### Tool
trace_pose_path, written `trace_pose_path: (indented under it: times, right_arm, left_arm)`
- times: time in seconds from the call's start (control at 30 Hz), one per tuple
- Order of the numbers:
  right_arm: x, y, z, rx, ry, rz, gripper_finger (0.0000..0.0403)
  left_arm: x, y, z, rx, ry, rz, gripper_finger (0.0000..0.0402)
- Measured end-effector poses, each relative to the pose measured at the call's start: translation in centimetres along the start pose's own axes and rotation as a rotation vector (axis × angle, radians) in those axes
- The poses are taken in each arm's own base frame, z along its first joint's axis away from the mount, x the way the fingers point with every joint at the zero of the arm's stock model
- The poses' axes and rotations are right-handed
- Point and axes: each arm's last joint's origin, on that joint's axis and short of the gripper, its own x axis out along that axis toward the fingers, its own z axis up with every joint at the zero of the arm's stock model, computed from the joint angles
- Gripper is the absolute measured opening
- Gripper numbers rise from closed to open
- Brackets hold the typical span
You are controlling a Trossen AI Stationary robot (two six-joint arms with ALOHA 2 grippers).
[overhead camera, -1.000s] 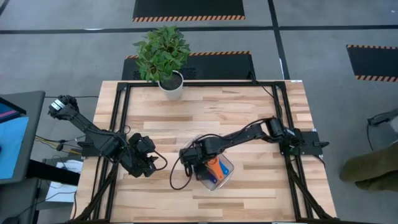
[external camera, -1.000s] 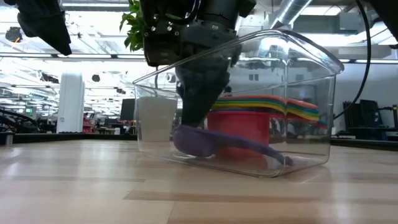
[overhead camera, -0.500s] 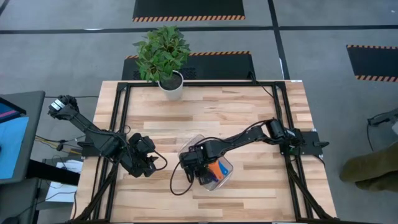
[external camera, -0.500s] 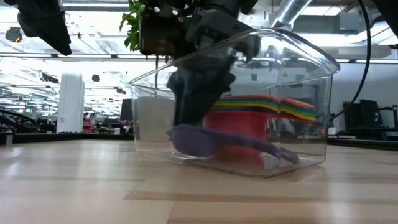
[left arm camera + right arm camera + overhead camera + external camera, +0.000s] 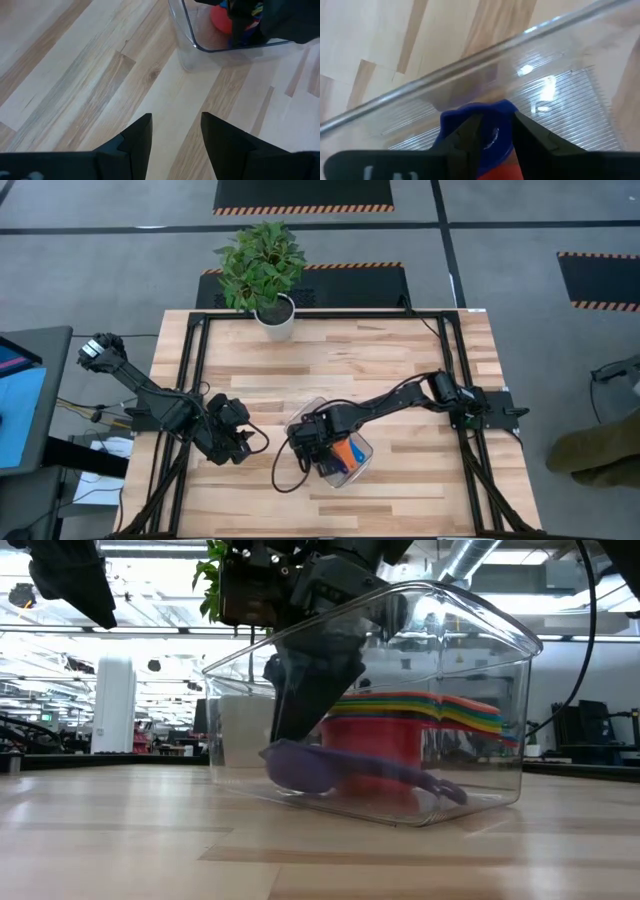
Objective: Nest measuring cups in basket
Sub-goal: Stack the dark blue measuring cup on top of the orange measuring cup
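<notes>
Right gripper (image 5: 492, 131) is straddling the dark blue cup (image 5: 479, 134) inside the basket (image 5: 470, 690), grip unclear, on the wooden table (image 5: 120, 840).

High view: overhead, straight down, whole table (image 5: 400, 370) and both arms. Low view: tabletop level, close to basket (image 5: 480, 670), facing room. Wrist views: looking down at tabletop. All four share basket.

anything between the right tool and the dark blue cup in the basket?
Nothing visible. The right tool is already inside the basket, its fingers either side of the dark blue cup, next to the nested stack. The left tool waits over bare table.
</notes>
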Motion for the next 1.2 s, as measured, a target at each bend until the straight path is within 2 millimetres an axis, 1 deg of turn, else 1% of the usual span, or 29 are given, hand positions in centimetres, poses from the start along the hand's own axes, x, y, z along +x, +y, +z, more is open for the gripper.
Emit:
trace_pose_path:
  times: [0.17, 0.33, 0.57, 0.63, 0.8, 0.9, 1.03, 1.2]
  right_arm:
    - [0.0, 0.0, 0.2, -0.003, -0.023, -0.002, 0.013]
    - [0.0, 0.0, 0.3, -0.003, -0.025, -0.017, 0.0141]
    - [0.0, -0.5, 0.3, -0.005, -0.031, -0.056, 0.0175]
    - [0.0, -0.5, 0.3, -0.028, -0.028, -0.057, 0.0188]
    - [1.5, -0.5, -0.2, -0.109, 0.015, -0.049, 0.0215]
    - [2.1, -0.3, -0.2, -0.108, 0.015, -0.048, 0.0227]
    - [1.9, -0.3, -0.1, -0.106, 0.018, -0.049, 0.023]
    - [1.7, -0.3, 0.1, -0.143, 0.028, -0.048, 0.0222]
  left_arm:
    - [0.0, 0.0, 0.0, 0.0, 0.0, 0.0, 0.0158]
    - [0.0, 0.0, 0.0, 0.002, 0.0, 0.0, 0.0158]
    - [0.0, 0.0, 0.1, 0.004, -0.018, 0.009, 0.0158]
    - [0.0, 0.0, 0.1, 0.004, -0.02, 0.01, 0.0158]
    - [0.0, 0.0, 0.1, 0.004, -0.021, 0.01, 0.0158]
    - [0.0, 0.0, 0.0, 0.003, -0.018, 0.009, 0.0158]
    - [0.0, 0.0, 0.1, 0.004, -0.017, 0.009, 0.0158]
    - [0.0, 0.0, 0.0, 0.007, -0.018, 0.01, 0.0158]
